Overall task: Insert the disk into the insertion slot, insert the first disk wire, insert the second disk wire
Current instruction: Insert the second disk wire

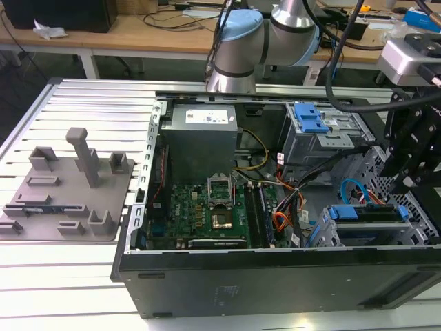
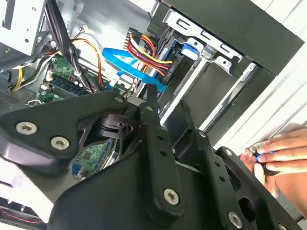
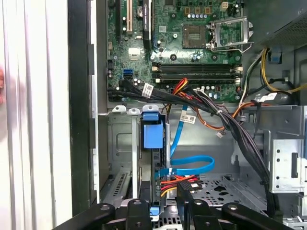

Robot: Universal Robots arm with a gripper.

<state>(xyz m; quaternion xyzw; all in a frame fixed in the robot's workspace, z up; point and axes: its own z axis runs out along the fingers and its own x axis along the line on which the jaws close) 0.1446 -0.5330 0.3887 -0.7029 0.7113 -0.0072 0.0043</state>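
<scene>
Inside the open black computer case [image 1: 275, 276], passage is tight. In the exterior view the black gripper [image 1: 406, 176] hangs at the case's 3 o'clock end, above the low grey perforated drive cage [image 1: 413, 231], where the blue-framed disk [image 1: 365, 214] already fills the bay. A thick black cable bundle [image 3: 211, 108] crosses between the green motherboard [image 1: 207, 210] and the cage, leaving the disk open to a direct reach from above. The light-blue flat cable [image 3: 192, 165] loops just beside the red and orange wire bundle [image 3: 177, 182] at the disk's end, crowding that gap. A person's hand [image 2: 273, 155] rests outside the case wall, at 4 o'clock in the second wrist view.
</scene>
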